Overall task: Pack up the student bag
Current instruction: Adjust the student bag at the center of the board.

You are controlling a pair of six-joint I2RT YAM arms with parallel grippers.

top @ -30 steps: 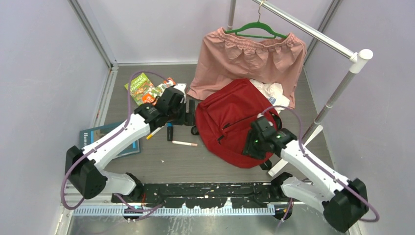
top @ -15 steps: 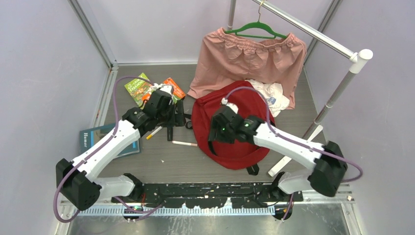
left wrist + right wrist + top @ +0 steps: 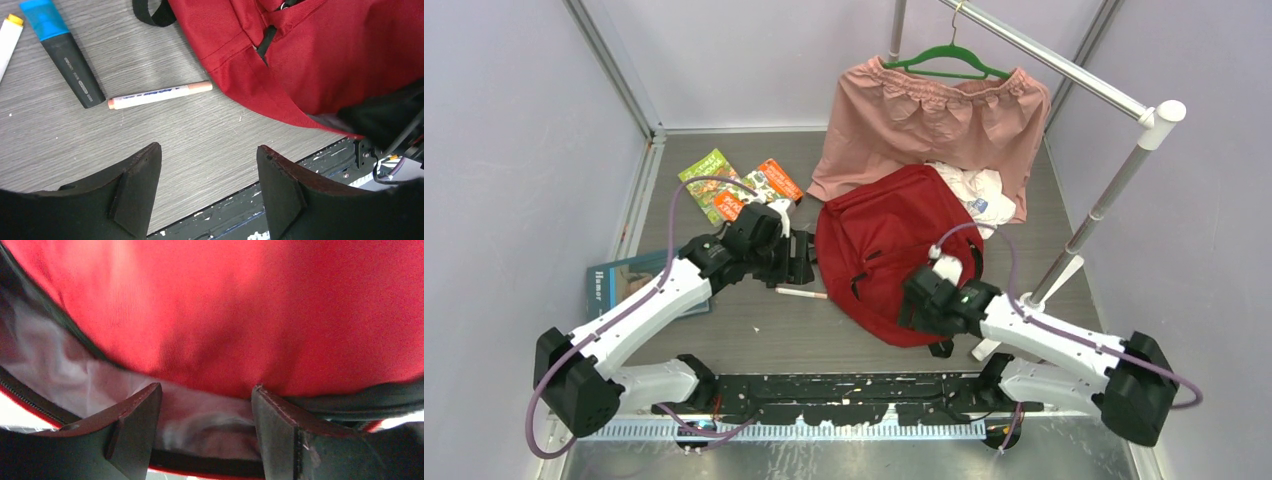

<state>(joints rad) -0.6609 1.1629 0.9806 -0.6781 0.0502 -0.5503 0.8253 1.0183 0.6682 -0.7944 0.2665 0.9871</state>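
Two open, empty grippers are at work: the left gripper (image 3: pixel 207 152) hovers above the peach marker (image 3: pixel 160 95) on the table (image 3: pixel 200 135), and the right gripper (image 3: pixel 205 390) is at the mouth of the red student bag (image 3: pixel 884 250), which lies flat mid-table. With the flap unheld, the soft opening may sag shut, and a marker could slide off.

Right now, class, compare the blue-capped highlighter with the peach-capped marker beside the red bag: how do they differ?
The highlighter is thick and black-bodied; the marker is slim and white. The highlighter's cap is blue, the marker's peach. The highlighter lies farther from the student bag; the marker's peach end almost reaches it. Both lie flat on the table, capped.
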